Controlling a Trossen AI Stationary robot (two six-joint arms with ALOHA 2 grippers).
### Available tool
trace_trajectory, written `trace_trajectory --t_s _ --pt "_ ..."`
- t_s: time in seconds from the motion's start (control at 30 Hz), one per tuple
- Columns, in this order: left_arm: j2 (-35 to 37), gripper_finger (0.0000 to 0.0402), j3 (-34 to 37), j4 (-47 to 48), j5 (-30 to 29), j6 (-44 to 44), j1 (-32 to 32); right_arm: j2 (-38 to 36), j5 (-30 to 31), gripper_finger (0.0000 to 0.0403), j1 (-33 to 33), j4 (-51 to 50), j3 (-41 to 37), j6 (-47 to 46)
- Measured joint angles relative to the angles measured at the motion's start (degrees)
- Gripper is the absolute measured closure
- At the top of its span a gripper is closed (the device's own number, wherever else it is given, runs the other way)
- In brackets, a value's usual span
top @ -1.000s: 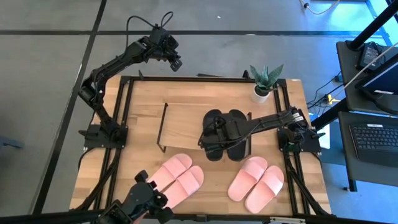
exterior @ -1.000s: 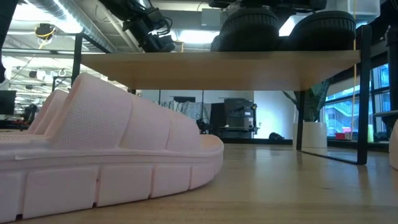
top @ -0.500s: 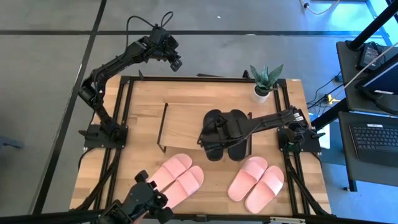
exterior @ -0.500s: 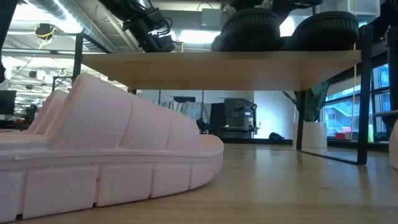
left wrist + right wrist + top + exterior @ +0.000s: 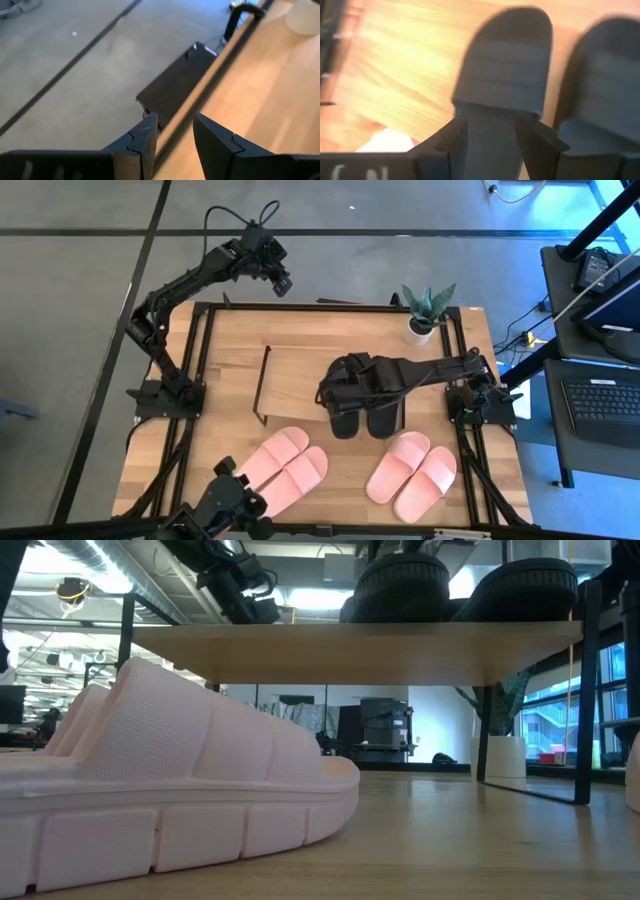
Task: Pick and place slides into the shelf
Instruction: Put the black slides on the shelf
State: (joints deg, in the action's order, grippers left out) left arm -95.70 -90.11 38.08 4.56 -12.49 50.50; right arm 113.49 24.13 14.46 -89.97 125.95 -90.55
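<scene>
High view: both black slides (image 5: pixel 358 402) sit on the shelf (image 5: pixel 295 380), at its right end, its left half bare. Right gripper (image 5: pixel 334 391) fingers are part open above one slide's heel. Left gripper (image 5: pixel 281 281), parted, hangs beyond the table's (image 5: pixel 470 350) far edge.

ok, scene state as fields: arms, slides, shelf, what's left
right gripper: over the shelf, fingers above the heel of a black slide; empty
left gripper: parked beyond the table's far edge, fingers apart, empty
shelf: mid-table, black pair on its right part, left part bare
second black slide: on the shelf beside the first
pink pairs: one at front left, one at front right, both on the table
plant: far right corner
left to place: four pink slides
</scene>
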Motion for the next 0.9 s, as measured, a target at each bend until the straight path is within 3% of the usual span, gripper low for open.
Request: trace_trajectory --t_s 0.1,0.2,0.37,0.63,0.9 --pt "1.7 0.0282 0.0 2.8 2.1 -0.4 -0.6 0.0 3.4 0.0243 0.0 0.0 2.8 6.1" --pt "4.4 0.0282 0.0 6.6 10.5 -1.1 -1.7 0.0 5.6 0.0243 0.0 0.0 5.2 17.0" --pt "10.5 0.0282 0.0 10.9 21.7 -2.3 -5.4 0.0 10.0 0.0243 -0.7 -0.1 8.3 26.9" --pt "19.8 0.0282 0.0 12.3 22.8 -4.2 -13.7 -2.9 7.2 0.0243 -5.4 -0.1 8.6 43.8" --pt "22.5 0.0282 -0.1 11.2 22.6 4.1 -21.2 -7.5 -0.4 0.0243 -12.8 0.0 8.6 64.8"
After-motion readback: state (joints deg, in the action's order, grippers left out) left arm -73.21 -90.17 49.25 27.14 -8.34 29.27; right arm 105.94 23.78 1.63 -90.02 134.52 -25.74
